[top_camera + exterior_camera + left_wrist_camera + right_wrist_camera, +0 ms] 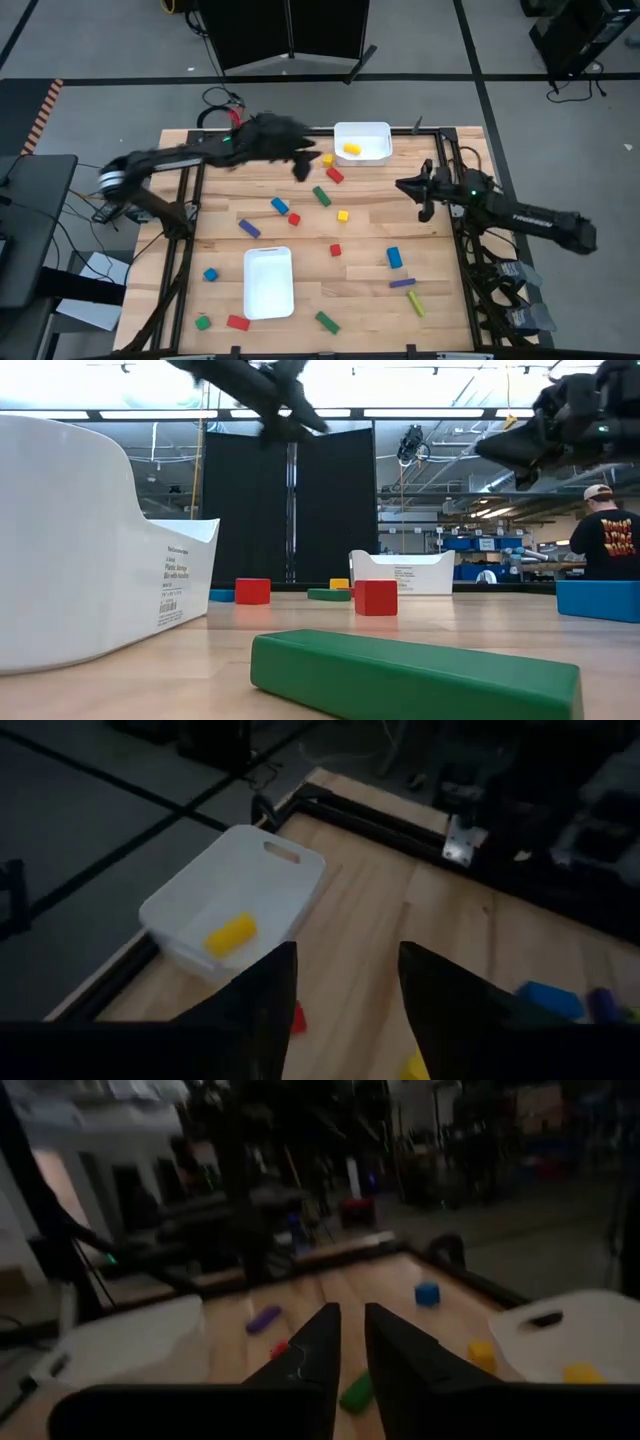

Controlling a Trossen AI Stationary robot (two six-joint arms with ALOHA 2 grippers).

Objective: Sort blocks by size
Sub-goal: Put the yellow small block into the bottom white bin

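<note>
White tray (90, 560), label text unreadable

From overhead I get even, bright light on the worktop (380, 215), with the left arm (200, 155) smeared by motion blur. At table height the ceiling strip lights (430, 412) glare white, and the near green block (415, 678) and white tray (80, 540) are soft. Both wrist views come through dim and murky, with the fingers (265, 1010) nearly black silhouettes.
</note>
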